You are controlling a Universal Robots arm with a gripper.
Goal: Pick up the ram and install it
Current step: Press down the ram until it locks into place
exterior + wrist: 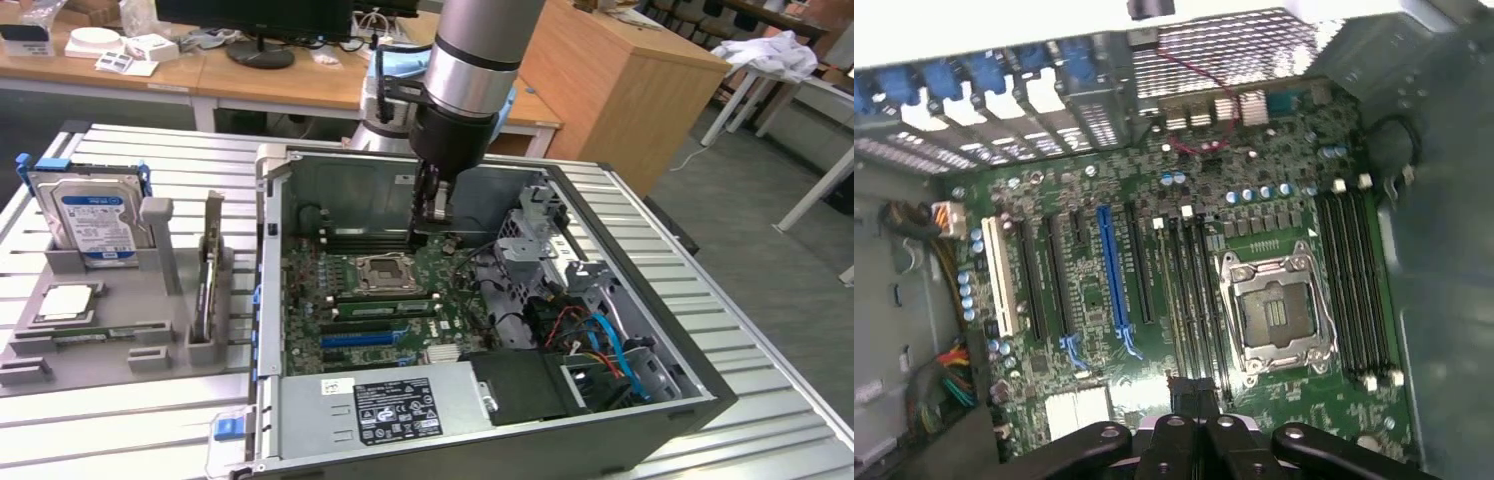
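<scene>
Gripper (430, 222) closed, holding nothing visible, inside case (694, 385) above motherboard (1154, 290), ram (96, 331) well apart in grey holder (94, 345) outside case.

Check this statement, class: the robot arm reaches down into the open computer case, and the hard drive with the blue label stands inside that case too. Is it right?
Not quite. The hard drive stands outside the case, in the grey holder on the table, at the exterior view's left. The arm does reach down into the open case.
</scene>
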